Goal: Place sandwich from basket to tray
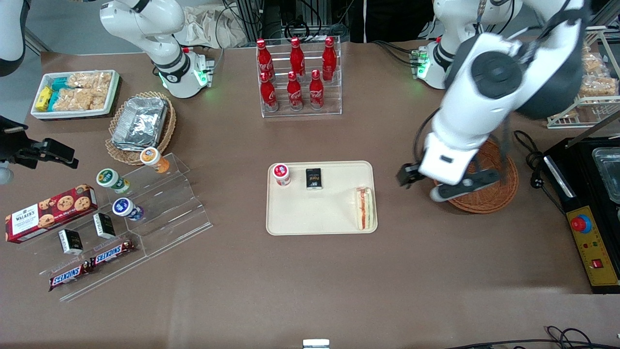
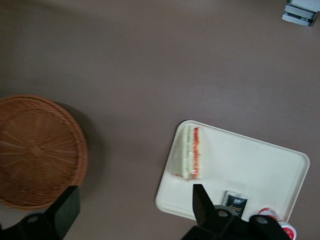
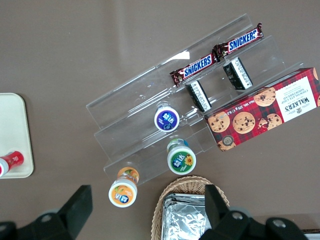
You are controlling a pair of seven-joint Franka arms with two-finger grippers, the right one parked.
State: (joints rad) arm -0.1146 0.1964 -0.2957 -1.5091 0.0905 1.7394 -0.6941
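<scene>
The sandwich lies on its side in the cream tray, at the tray's edge nearest the working arm; it also shows in the left wrist view, where its red and green layers are visible, lying on the tray. The reddish-brown basket sits empty beside the tray, toward the working arm's end, partly under the arm. My left gripper hangs above the bare table between basket and tray. It is open and empty.
A red-lidded jar and a small black packet also sit in the tray. A rack of red bottles stands farther from the front camera. A black machine is at the working arm's end. An acrylic snack stand is toward the parked arm's.
</scene>
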